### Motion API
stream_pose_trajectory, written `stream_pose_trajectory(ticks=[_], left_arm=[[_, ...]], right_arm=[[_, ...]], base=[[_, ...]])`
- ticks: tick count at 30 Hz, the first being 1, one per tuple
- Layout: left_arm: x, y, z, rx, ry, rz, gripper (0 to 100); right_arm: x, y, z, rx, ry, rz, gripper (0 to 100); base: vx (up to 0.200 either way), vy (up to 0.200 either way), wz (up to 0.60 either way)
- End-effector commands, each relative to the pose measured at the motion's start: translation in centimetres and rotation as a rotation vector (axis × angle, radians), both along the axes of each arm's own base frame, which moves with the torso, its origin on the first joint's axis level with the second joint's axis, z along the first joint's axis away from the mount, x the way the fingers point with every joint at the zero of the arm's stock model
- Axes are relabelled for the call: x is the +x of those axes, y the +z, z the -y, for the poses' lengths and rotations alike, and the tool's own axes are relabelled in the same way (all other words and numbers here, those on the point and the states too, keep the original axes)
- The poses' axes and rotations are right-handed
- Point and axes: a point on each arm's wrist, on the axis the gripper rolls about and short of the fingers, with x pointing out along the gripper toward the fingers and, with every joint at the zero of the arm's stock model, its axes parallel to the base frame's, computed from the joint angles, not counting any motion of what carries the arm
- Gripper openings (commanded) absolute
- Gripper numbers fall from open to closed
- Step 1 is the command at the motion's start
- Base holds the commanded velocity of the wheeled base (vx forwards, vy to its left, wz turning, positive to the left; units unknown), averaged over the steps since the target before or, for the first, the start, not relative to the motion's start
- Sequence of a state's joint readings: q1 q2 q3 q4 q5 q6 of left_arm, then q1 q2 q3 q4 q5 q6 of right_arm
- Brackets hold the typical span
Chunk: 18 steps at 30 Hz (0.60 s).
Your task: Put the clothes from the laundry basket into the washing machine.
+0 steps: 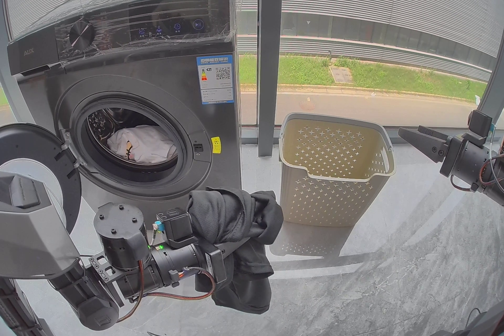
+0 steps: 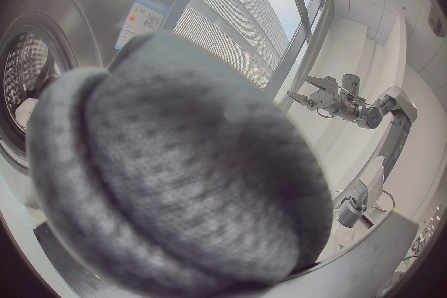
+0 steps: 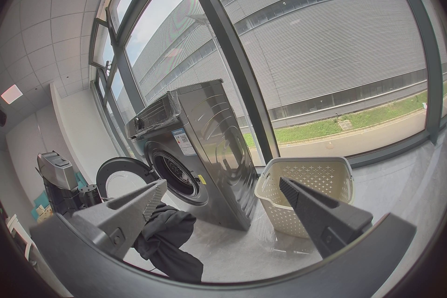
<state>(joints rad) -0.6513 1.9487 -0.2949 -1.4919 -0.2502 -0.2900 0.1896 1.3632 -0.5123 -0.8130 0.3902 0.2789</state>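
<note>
In the head view the left gripper (image 1: 218, 261) is clamped on a dark garment (image 1: 236, 232), its fingers buried in the cloth. The garment is held in the air just before the washing machine (image 1: 173, 74), below the drum opening. It hangs with its long axis upright and its loose end toward the grey marbled floor (image 1: 394, 274). The door (image 1: 31, 164) stands swung open at the machine's left, and a white garment (image 1: 144, 144) lies in the drum. The cream laundry basket (image 1: 336, 195) stands upright beside the machine's right side, against the window (image 1: 367, 11).

In the left wrist view the dark garment (image 2: 186, 173) bulges close before the lens, with the drum (image 2: 28, 75) beside it.

In the right wrist view the right gripper (image 3: 222, 183) has its fingers wide apart. It points toward the machine (image 3: 219, 159) and the basket (image 3: 316, 160).
</note>
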Motion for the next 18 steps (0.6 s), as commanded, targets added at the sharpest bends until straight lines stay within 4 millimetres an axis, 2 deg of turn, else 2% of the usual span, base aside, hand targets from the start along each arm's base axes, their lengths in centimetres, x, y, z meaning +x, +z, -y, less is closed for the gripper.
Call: stream_pose_trajectory(ticks=[1,18], left_arm=[[0.2,0.1,-0.4,-0.001,0.016,0.002,0],[0.6,-0.2,-1.4,0.007,0.056,-0.009,0]], right_arm=[[0.1,0.0,0.0,-0.001,0.002,0.0,100],[-0.1,0.2,0.0,0.002,0.005,0.008,100]], base=[[0.0,0.2,0.0],[0.0,0.2,0.0]])
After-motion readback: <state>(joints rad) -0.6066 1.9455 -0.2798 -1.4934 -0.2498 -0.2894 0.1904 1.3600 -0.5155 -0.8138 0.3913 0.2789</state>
